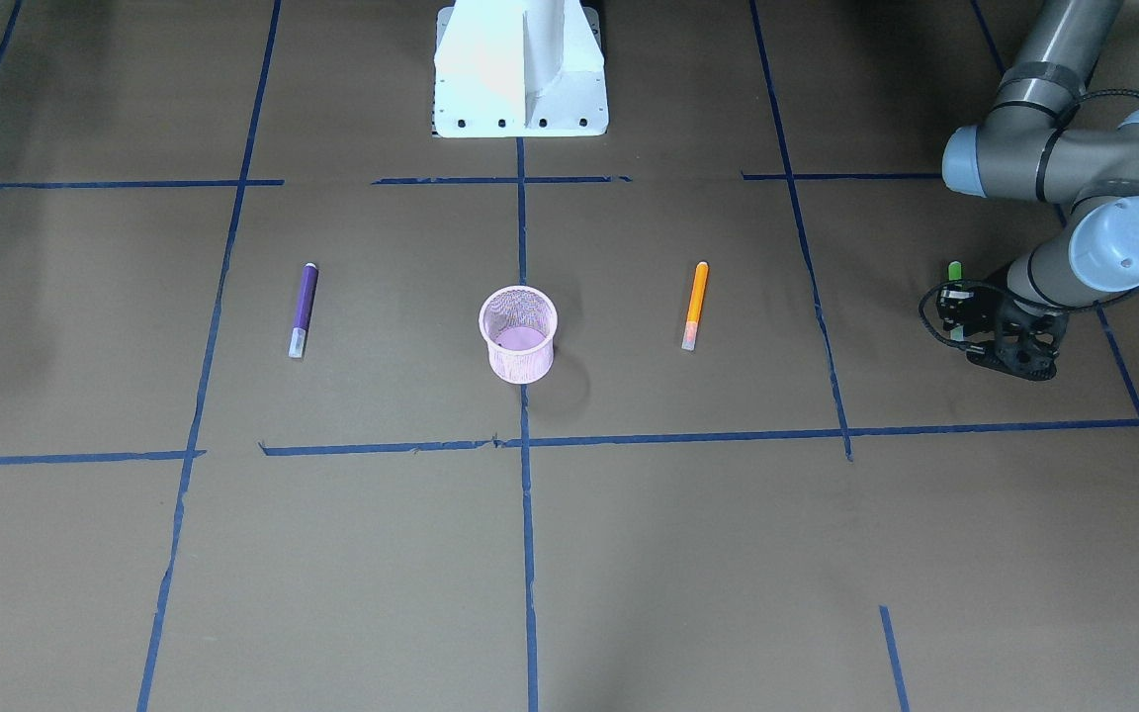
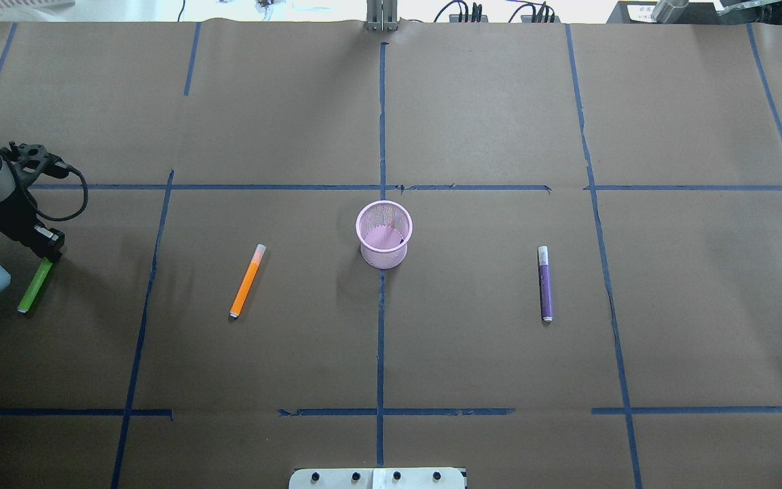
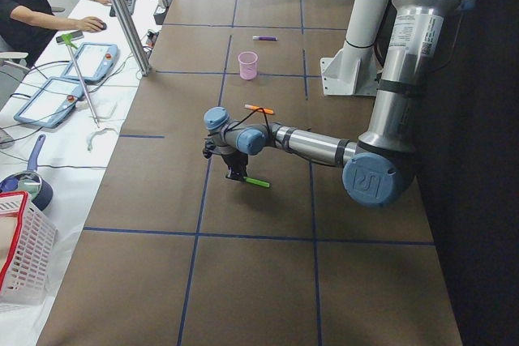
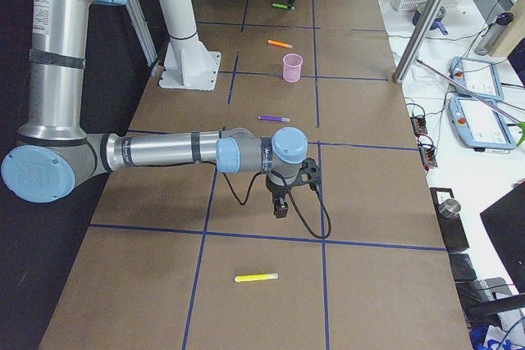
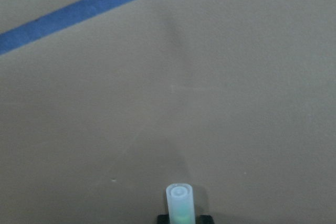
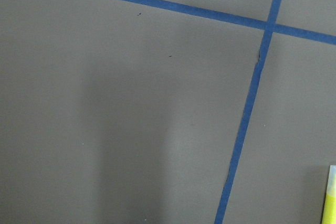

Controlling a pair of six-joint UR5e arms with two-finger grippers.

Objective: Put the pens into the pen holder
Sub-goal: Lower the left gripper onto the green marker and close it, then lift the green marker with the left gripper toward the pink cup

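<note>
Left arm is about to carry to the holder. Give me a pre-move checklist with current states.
1. Left gripper on green pen: ok; in the wrist view the fingers flank its cap end.
2. Green pen off the table: cannot tell.
3. Holder upright, nothing inside: ok.
4. Path to the holder: not ok for a low carry, since the orange pen lies flat between them.
5. Right gripper away from the holder: ok, it sits beyond the purple pen. Open or shut: cannot tell.
6. Purple and orange pens still to collect: ok, both lie apart from the holder.
</note>
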